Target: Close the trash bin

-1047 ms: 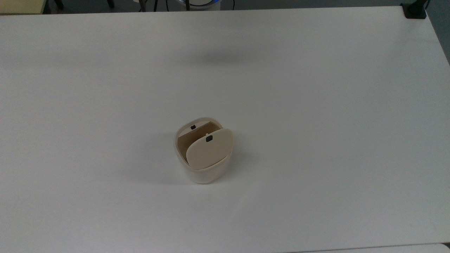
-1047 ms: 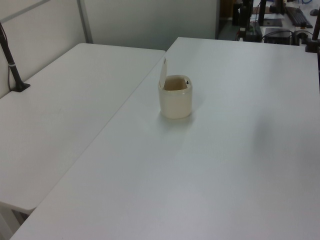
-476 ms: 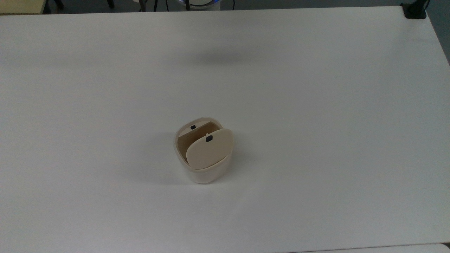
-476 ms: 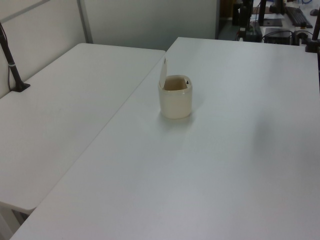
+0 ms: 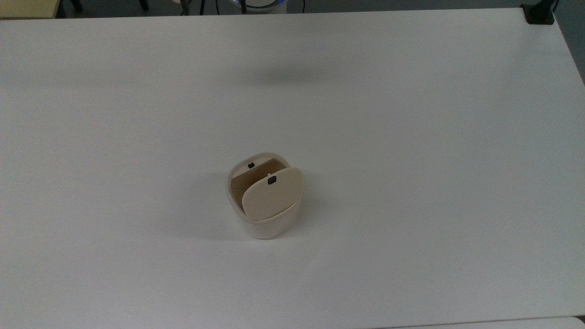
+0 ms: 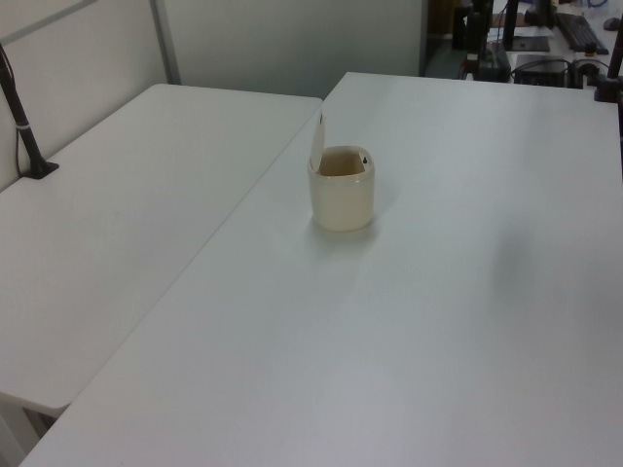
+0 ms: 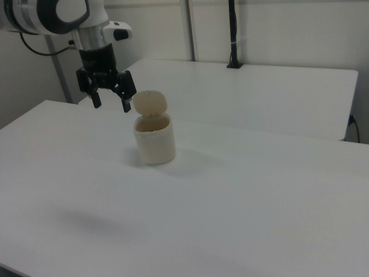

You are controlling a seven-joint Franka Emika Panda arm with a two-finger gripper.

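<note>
The trash bin (image 5: 265,219) is a small cream-white tub standing near the middle of the white table (image 5: 411,137). Its beige lid (image 5: 273,194) is hinged up and stands nearly upright, with a small black latch (image 5: 272,180) on it, and the brownish inside shows. In the left view the trash bin (image 6: 343,195) has its lid (image 6: 316,141) raised on the left view's left. In the right view the trash bin (image 7: 153,138) stands with its lid (image 7: 150,104) up; my gripper (image 7: 110,106) hangs open in the air at the right view's upper left, apart from the lid.
A second white table (image 6: 127,224) adjoins on the left view's left, with a dark post (image 6: 24,126) clamped to it. Another dark post (image 7: 233,34) stands at the back in the right view. A black clamp (image 5: 539,13) sits at the top view's far right corner.
</note>
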